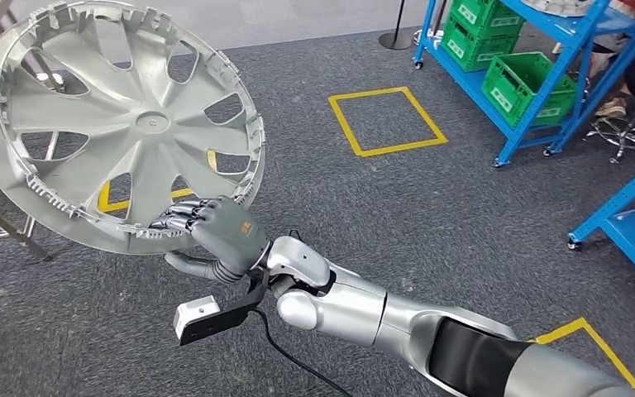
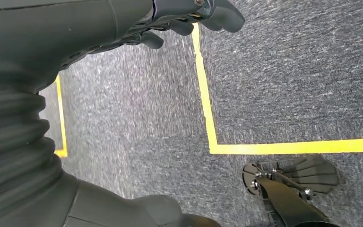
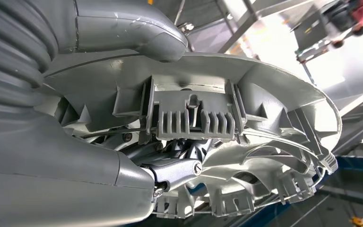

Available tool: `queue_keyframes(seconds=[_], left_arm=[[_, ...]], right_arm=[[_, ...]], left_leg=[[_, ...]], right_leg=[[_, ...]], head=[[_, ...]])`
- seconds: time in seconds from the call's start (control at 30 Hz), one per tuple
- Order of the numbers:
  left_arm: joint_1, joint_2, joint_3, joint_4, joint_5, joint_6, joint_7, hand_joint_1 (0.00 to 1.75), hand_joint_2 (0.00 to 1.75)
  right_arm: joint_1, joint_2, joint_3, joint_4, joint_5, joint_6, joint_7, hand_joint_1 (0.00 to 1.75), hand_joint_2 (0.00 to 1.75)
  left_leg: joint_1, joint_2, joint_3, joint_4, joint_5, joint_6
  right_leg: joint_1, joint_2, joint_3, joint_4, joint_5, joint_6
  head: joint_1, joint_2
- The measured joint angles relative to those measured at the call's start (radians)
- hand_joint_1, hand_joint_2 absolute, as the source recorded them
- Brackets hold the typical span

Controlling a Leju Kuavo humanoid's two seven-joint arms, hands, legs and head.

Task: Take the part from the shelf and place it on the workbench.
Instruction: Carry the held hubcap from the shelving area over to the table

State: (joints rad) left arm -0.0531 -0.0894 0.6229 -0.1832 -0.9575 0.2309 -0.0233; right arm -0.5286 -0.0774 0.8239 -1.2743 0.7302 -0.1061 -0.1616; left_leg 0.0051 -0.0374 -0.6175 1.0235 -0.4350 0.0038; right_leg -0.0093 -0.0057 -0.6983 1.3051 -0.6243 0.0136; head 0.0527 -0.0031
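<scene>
Head view showed your right hand point(image 1: 219, 231) clamped on the lower rim of the wheel cover point(image 1: 120, 124), held aloft over the carpet. Your left hand point(image 2: 189, 16) hung with fingers curled on nothing. You needed a steady, level carry, since a one-edge grip looked prone to swing.

No text can be read; white labels on the green crates point(image 1: 519, 85) are perhaps print, too blurred.

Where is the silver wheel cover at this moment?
In the head view the wheel cover is at upper left, held up over the grey carpet by the right hand, which grips its lower rim, left of the yellow floor square.
</scene>
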Motion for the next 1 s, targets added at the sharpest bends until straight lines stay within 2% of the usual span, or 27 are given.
queue_keyframes(seconds=[0.03, 0.07, 0.1, 0.17, 0.2, 0.23, 0.3, 0.33, 0.37, 0.43, 0.47, 0.5, 0.53, 0.57, 0.6, 0.67, 0.7, 0.73, 0.8, 0.83, 0.9, 0.93, 0.97, 1.0], left_arm=[[0.001, 0.000, 0.000, 0.000, 0.000, -0.001, 0.000, 0.00, 1.75], [0.001, 0.000, 0.001, 0.000, 0.000, -0.002, 0.000, 0.00, 1.75], [0.002, 0.000, 0.001, 0.001, 0.000, -0.002, -0.001, 0.00, 1.75], [0.001, 0.000, 0.002, 0.001, 0.000, -0.003, -0.001, 0.00, 1.75], [0.001, 0.000, 0.002, 0.001, 0.000, -0.003, -0.002, 0.00, 1.75], [0.002, 0.000, 0.002, 0.001, 0.000, -0.003, -0.002, 0.00, 1.75], [0.007, 0.001, 0.003, 0.002, 0.000, -0.003, -0.002, 0.00, 1.75], [0.010, 0.001, 0.004, 0.003, 0.000, -0.003, -0.002, 0.00, 1.75], [0.012, 0.001, 0.005, 0.003, 0.000, -0.003, -0.002, 0.00, 1.75], [0.011, 0.001, 0.005, 0.003, 0.000, -0.002, -0.003, 0.00, 1.75], [0.010, 0.001, 0.005, 0.003, 0.000, -0.002, -0.004, 0.00, 1.75], [0.009, 0.001, 0.005, 0.003, -0.001, -0.003, -0.004, 0.00, 1.75], [0.009, 0.000, 0.005, 0.003, -0.001, -0.003, -0.005, 0.00, 1.75], [0.010, 0.000, 0.005, 0.004, -0.002, -0.003, -0.005, 0.00, 1.75], [0.010, 0.001, 0.005, 0.003, -0.003, -0.003, -0.005, 0.00, 1.75], [0.008, 0.001, 0.005, 0.003, -0.007, -0.004, -0.005, 0.00, 1.75], [0.007, 0.002, 0.005, 0.003, -0.009, -0.005, -0.005, 0.00, 1.75], [0.005, 0.002, 0.005, 0.003, -0.009, -0.005, -0.005, 0.00, 1.75], [0.003, 0.002, 0.005, 0.003, -0.010, -0.006, -0.005, 0.00, 1.75], [0.004, 0.002, 0.005, 0.003, -0.010, -0.006, -0.005, 0.00, 1.75], [0.003, 0.002, 0.005, 0.003, -0.010, -0.006, -0.004, 0.00, 1.75], [0.001, 0.001, 0.005, 0.003, -0.011, -0.006, -0.004, 0.00, 1.75], [-0.002, 0.001, 0.005, 0.003, -0.013, -0.006, -0.005, 0.00, 1.75], [-0.003, 0.000, 0.005, 0.003, -0.015, -0.006, -0.005, 0.00, 1.75]], right_arm=[[0.000, 0.000, 0.001, 0.002, 0.000, 0.000, 0.000, 1.75, 1.75], [0.000, -0.001, 0.001, 0.004, -0.001, 0.000, 0.001, 1.75, 1.75], [0.000, -0.001, 0.001, 0.005, -0.001, 0.000, 0.001, 1.75, 1.75], [-0.001, -0.002, 0.002, 0.007, -0.001, 0.000, 0.000, 1.75, 1.75], [-0.002, -0.002, 0.002, 0.007, -0.001, 0.000, -0.002, 1.75, 1.75], [-0.003, -0.002, 0.002, 0.008, -0.002, 0.000, -0.002, 1.75, 1.75], [-0.004, -0.002, 0.003, 0.008, -0.005, 0.000, -0.003, 1.75, 1.75], [-0.005, -0.001, 0.003, 0.008, -0.007, 0.000, -0.003, 1.75, 1.75], [-0.006, -0.001, 0.003, 0.008, -0.008, 0.000, -0.003, 1.75, 1.75], [-0.007, -0.001, 0.003, 0.009, -0.008, -0.001, -0.004, 1.75, 1.75], [-0.007, -0.002, 0.003, 0.009, -0.008, -0.001, -0.005, 1.75, 1.75], [-0.007, -0.002, 0.003, 0.009, -0.008, -0.001, -0.005, 1.75, 1.75], [-0.006, -0.003, 0.003, 0.009, -0.009, -0.001, -0.005, 1.75, 1.75], [-0.006, -0.003, 0.003, 0.009, -0.009, -0.001, -0.005, 1.75, 1.75], [-0.006, -0.004, 0.003, 0.009, -0.010, -0.001, -0.004, 1.75, 1.75], [-0.007, -0.005, 0.004, 0.009, -0.012, -0.001, -0.004, 1.75, 1.75], [-0.007, -0.006, 0.004, 0.009, -0.012, -0.002, -0.004, 1.75, 1.75], [-0.008, -0.006, 0.004, 0.009, -0.012, -0.002, -0.004, 1.75, 1.75], [-0.009, -0.007, 0.004, 0.009, -0.013, -0.002, -0.004, 1.75, 1.75], [-0.010, -0.007, 0.004, 0.009, -0.014, -0.002, -0.003, 1.75, 1.75], [-0.011, -0.009, 0.004, 0.008, -0.016, -0.002, -0.002, 1.75, 1.75], [-0.011, -0.011, 0.004, 0.008, -0.015, -0.002, -0.002, 1.75, 1.75], [-0.011, -0.014, 0.004, 0.008, -0.015, -0.002, 0.000, 1.75, 1.75], [-0.011, -0.017, 0.004, 0.008, -0.015, -0.002, 0.002, 1.75, 1.75]], left_leg=[[0.000, -0.015, 0.000, 0.002, 0.000, 0.000], [0.000, -0.031, 0.000, 0.004, 0.000, -0.001], [0.001, -0.046, 0.000, 0.006, -0.001, -0.002], [0.002, -0.073, -0.004, 0.011, 0.000, -0.010], [0.003, -0.084, -0.008, 0.011, 0.001, -0.016], [0.005, -0.095, -0.011, 0.010, 0.003, -0.024], [0.008, -0.111, -0.017, 0.006, 0.008, -0.038], [0.007, -0.099, -0.022, 0.012, 0.004, -0.043], [0.005, -0.074, -0.033, 0.033, -0.009, -0.047], [0.002, -0.007, -0.081, 0.133, -0.063, -0.052], [0.003, 0.012, -0.113, 0.197, -0.092, -0.055], [0.005, 0.022, -0.137, 0.249, -0.109, -0.057], [0.006, 0.027, -0.147, 0.271, -0.110, -0.058], [0.007, 0.030, -0.136, 0.254, -0.093, -0.059], [0.007, 0.039, -0.107, 0.201, -0.063, -0.059], [0.003, 0.077, -0.036, 0.068, -0.016, -0.052], [0.000, 0.089, -0.014, 0.027, -0.006, -0.044], [-0.002, 0.094, -0.005, 0.009, -0.005, -0.036], [-0.004, 0.070, -0.004, 0.008, -0.003, -0.021], [-0.002, 0.059, -0.003, 0.006, -0.001, -0.015], [0.002, 0.038, 0.000, 0.001, 0.003, -0.003], [0.004, 0.028, 0.000, 0.000, 0.004, 0.000], [0.004, 0.016, -0.001, 0.001, 0.004, 0.002], [0.004, 0.003, -0.001, 0.001, 0.004, 0.003]], right_leg=[[0.000, 0.003, -0.011, 0.012, 0.008, -0.001], [0.000, 0.006, -0.001, -0.018, 0.037, -0.003], [-0.001, 0.015, 0.026, -0.080, 0.075, -0.006], [-0.004, 0.055, 0.083, -0.208, 0.126, -0.012], [-0.004, 0.069, 0.098, -0.242, 0.134, -0.014], [-0.002, 0.076, 0.103, -0.254, 0.132, -0.016], [0.000, 0.054, 0.106, -0.261, 0.138, -0.026], [-0.001, 0.043, 0.110, -0.267, 0.142, -0.034], [-0.002, 0.031, 0.114, -0.273, 0.145, -0.041], [0.000, 0.006, 0.117, -0.279, 0.147, -0.051], [0.002, -0.008, 0.117, -0.279, 0.146, -0.053], [0.003, -0.023, 0.117, -0.278, 0.145, -0.054], [0.004, -0.038, 0.117, -0.278, 0.143, -0.054], [0.004, -0.051, 0.118, -0.277, 0.141, -0.053], [0.004, -0.065, 0.119, -0.275, 0.139, -0.051], [0.007, -0.088, 0.121, -0.271, 0.132, -0.043], [0.010, -0.097, 0.123, -0.270, 0.128, -0.038], [0.012, -0.106, 0.125, -0.269, 0.126, -0.033], [0.013, -0.122, 0.130, -0.271, 0.122, -0.022], [0.010, -0.112, 0.131, -0.266, 0.116, -0.015], [0.003, -0.060, 0.110, -0.213, 0.082, -0.004], [0.001, -0.028, 0.084, -0.158, 0.055, -0.001], [0.001, -0.010, 0.050, -0.091, 0.026, 0.001], [0.001, -0.003, 0.018, -0.031, 0.006, 0.002]], head=[[0.000, 0.000], [0.000, 0.000], [0.000, 0.000], [0.000, 0.000], [0.000, 0.000], [-0.001, 0.000], [-0.001, 0.000], [-0.002, 0.000], [-0.005, 0.000], [-0.010, 0.000], [-0.011, 0.000], [-0.011, 0.000], [-0.011, 0.000], [-0.011, 0.000], [-0.011, 0.000], [-0.011, 0.000], [-0.009, 0.000], [-0.008, 0.000], [-0.005, 0.000], [-0.005, 0.000], [-0.002, 0.000], [0.000, 0.000], [0.001, 0.000], [0.002, 0.000]])
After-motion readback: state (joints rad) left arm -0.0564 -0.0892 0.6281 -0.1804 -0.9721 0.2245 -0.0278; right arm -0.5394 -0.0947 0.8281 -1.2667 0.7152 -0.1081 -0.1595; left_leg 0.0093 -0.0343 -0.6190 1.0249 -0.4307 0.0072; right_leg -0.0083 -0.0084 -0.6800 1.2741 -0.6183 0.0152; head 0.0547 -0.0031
